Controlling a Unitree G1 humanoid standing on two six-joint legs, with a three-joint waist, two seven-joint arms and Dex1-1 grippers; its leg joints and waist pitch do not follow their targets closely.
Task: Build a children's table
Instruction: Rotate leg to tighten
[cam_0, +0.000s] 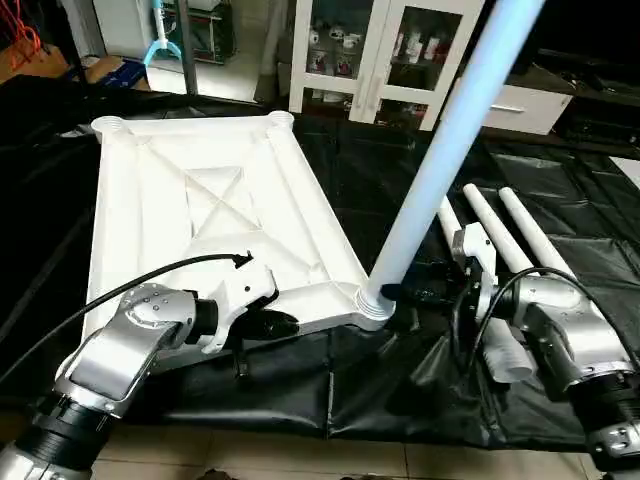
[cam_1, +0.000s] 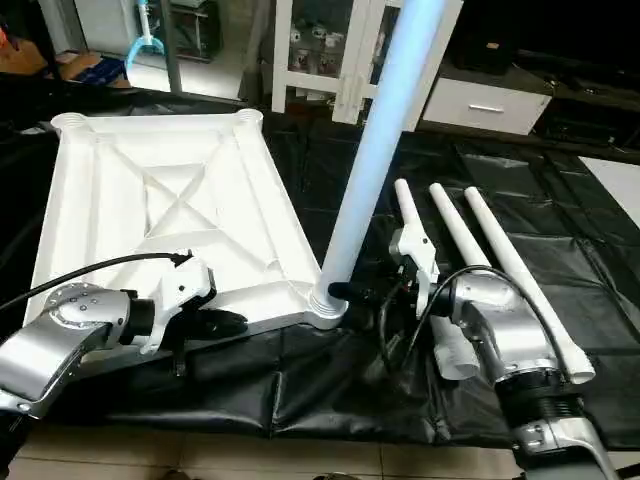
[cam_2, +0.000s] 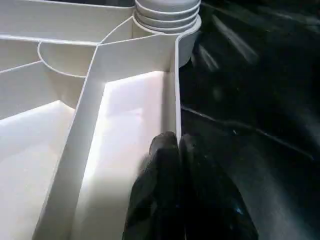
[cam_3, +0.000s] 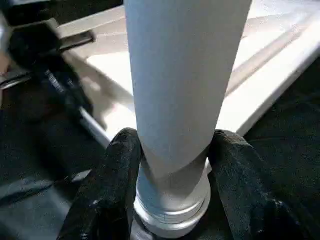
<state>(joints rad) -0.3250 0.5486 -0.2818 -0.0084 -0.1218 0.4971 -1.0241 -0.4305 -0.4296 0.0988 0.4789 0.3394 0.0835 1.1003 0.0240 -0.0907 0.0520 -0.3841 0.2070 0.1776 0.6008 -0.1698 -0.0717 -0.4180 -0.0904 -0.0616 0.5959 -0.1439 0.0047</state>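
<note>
We have the tabletop (cam_0: 200, 210) lying upside down on the black-covered table (cam_0: 560, 210), its X-ribbed underside facing up, and we are seating the first leg (cam_0: 440, 150) in the near corner socket (cam_0: 372, 305) on our right. Our right tool (cam_3: 172, 175) is clamped on the leg just above its threaded base, a finger (cam_3: 107, 195) on each side, while our left tool (cam_2: 175, 165) pinches the tabletop's near edge wall, fingers closed narrow on the thin rim. The leg leans a little toward the far right rather than standing square to the top, so we judge the step calls for bringing it upright before pressing or turning further; a tilted leg may bind in the socket. We should keep the left hold firm so the top does not slide on the slick cover. Three more legs (cam_0: 500, 230) lie side by side just beyond our right arm, waiting.
</note>
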